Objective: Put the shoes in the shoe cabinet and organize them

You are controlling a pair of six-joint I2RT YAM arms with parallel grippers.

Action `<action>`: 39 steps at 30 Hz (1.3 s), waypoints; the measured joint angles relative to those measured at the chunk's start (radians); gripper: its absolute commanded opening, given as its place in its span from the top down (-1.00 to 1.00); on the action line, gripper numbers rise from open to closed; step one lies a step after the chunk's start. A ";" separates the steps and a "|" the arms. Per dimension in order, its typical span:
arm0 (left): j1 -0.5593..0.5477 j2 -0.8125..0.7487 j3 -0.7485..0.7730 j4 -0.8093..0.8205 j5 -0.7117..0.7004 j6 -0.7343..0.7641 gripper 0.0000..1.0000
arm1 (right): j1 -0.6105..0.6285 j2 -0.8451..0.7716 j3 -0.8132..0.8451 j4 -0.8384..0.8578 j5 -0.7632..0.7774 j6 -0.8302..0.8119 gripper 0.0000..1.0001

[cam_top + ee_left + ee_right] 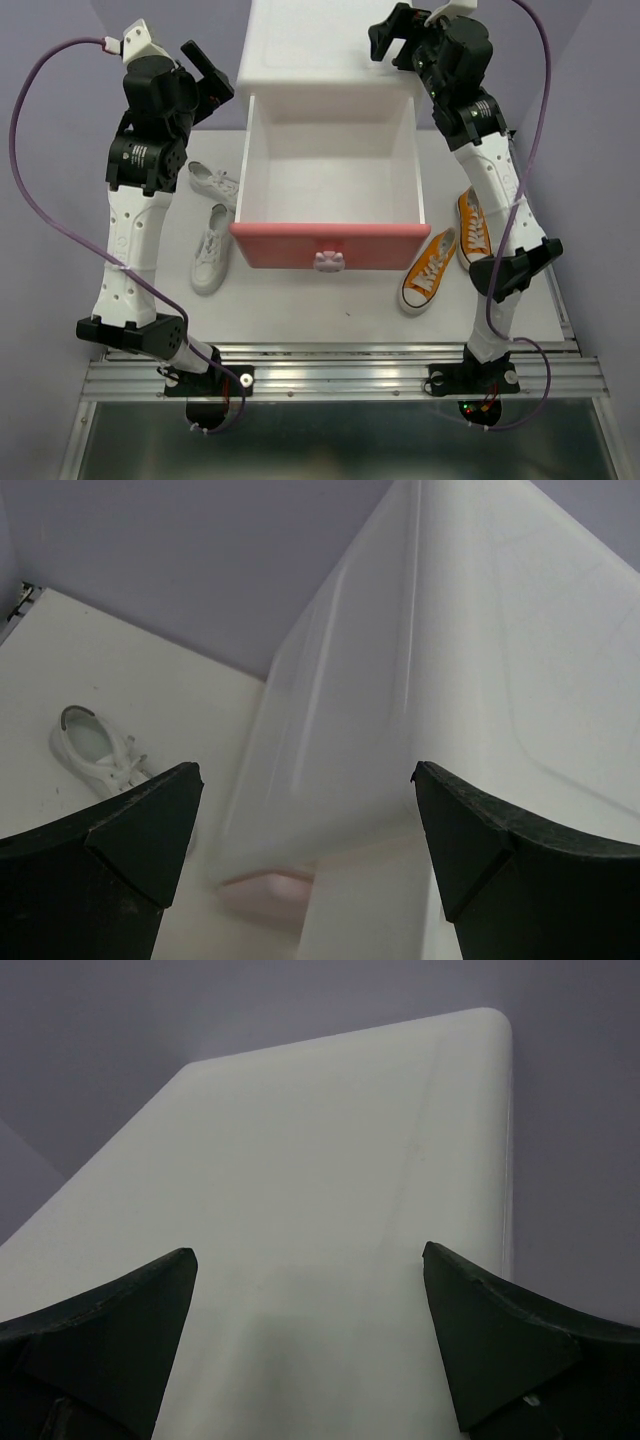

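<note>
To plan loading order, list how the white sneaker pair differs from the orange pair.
Colour: the white pair is all white; the orange pair is orange with white soles.
Side: the white pair lies left of the open drawer, the orange pair right of it.
Layout: the white shoes lie one behind the other, the orange ones side by side.
Shared: both are lace-ups on the table, outside the drawer.

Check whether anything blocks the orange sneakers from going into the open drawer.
Nothing visible lies in the way. The orange sneakers sit on the table just right of the pulled-out drawer, which looks empty and open on top. Only its side wall stands between them, so they would need lifting over.
</note>
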 measured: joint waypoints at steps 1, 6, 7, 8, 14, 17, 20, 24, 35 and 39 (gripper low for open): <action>0.009 0.000 0.000 -0.004 0.007 -0.005 -0.97 | -0.004 0.014 0.022 -0.002 0.006 0.008 -1.00; 0.013 -0.006 0.000 -0.005 0.032 -0.020 -0.97 | -0.058 0.075 0.096 -0.007 0.026 0.071 -1.00; 0.013 -0.007 0.000 -0.005 0.037 -0.024 -0.97 | -0.084 0.081 0.096 -0.006 0.025 0.091 -1.00; 0.014 -0.008 -0.001 -0.005 0.042 -0.027 -0.97 | -0.120 0.086 0.096 -0.006 0.019 0.116 -1.00; 0.014 -0.013 -0.034 -0.004 0.055 -0.043 -0.97 | -0.356 0.083 0.075 0.005 0.003 0.218 -1.00; 0.014 -0.020 -0.065 -0.005 0.055 -0.049 -0.97 | -0.447 0.034 -0.003 -0.032 0.018 0.246 -1.00; 0.014 -0.036 -0.115 -0.007 0.053 -0.058 -0.97 | -0.477 -0.024 -0.072 -0.166 0.060 0.242 -1.00; 0.015 -0.066 -0.193 -0.018 0.047 -0.077 -0.97 | -0.463 -0.110 -0.168 -0.348 0.126 0.236 -1.00; 0.028 -0.094 -0.291 -0.027 0.053 -0.089 -0.97 | -0.451 -0.407 -0.721 -0.706 0.111 0.295 -1.00; 0.028 -0.095 -0.325 -0.032 0.061 -0.089 -0.97 | -0.397 -0.457 -0.911 -0.756 0.064 0.320 -1.00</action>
